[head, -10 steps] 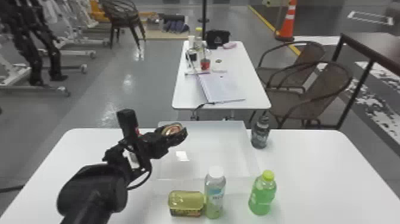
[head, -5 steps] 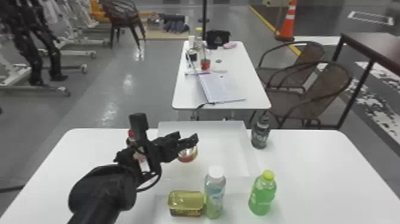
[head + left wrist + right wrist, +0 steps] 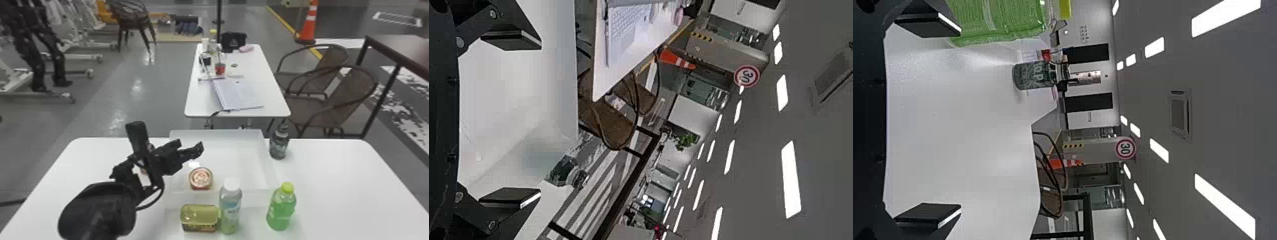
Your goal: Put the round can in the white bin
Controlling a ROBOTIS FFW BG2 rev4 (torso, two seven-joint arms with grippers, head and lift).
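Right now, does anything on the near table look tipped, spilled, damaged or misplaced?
Nothing stands out. The round can sits lid up in the white bin, and the green bottle, white-capped bottle and dark bottle stand upright. No spill shows. Whatever is behind the left arm is too hidden to judge.

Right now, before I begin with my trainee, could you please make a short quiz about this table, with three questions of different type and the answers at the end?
1. True or false: the round can is inside the white bin.
2. Which colour is the cap of the clear bottle beside the rectangular tin? a) red b) white c) black
3. Fill in one word, open or shut: the jaws of the left gripper are ____.

Key: 1. True. 2. b. 3. open.
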